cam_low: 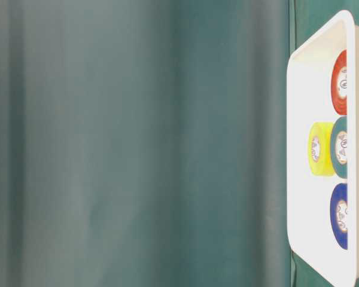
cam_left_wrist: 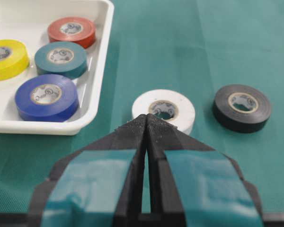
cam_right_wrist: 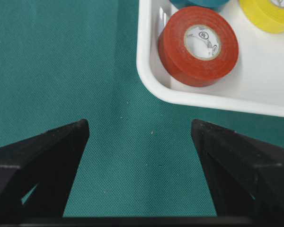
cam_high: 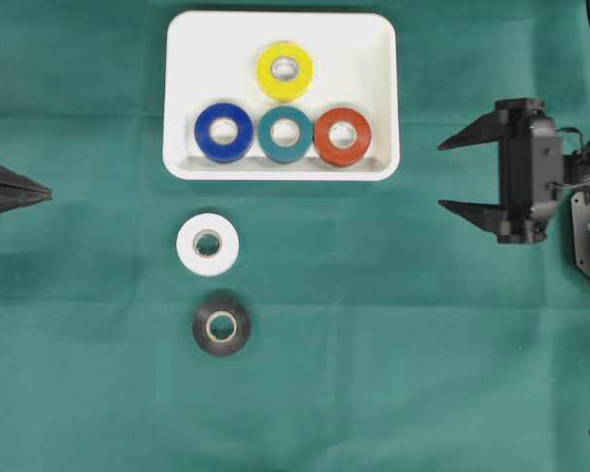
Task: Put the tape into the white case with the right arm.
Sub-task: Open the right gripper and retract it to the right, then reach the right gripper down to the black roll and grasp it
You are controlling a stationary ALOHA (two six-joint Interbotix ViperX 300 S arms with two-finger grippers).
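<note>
From overhead I see the green cloth (cam_high: 423, 374) covering the whole table, and at about twelve o'clock on it sits the white case (cam_high: 374, 44), a shallow rectangular tray with rounded corners and a raised rim. It holds four rolls lying flat: the yellow tape (cam_high: 284, 71) toward the far side, and along the near wall a row of three, the blue tape (cam_high: 224, 132) at nine o'clock of the row, the teal tape (cam_high: 285, 134) in the middle, the red tape (cam_high: 342, 136) at three o'clock (each just beside its neighbour).

The right gripper (cam_high: 450, 175) hangs at three o'clock of the case, well apart from it, its two black pointed fingers spread wide with nothing between them; through its wrist camera I see only bare cloth between the tips and the case's corner ahead.

Outside the case, at six o'clock of it, lies the white tape (cam_high: 207, 244), flat on the cloth with a pale core, and just below that the black tape (cam_high: 221, 327), near but not touching.

The left gripper (cam_left_wrist: 146, 124) pokes in at nine o'clock, teal-patched fingers pressed together, empty, pointing toward the white tape.
</note>
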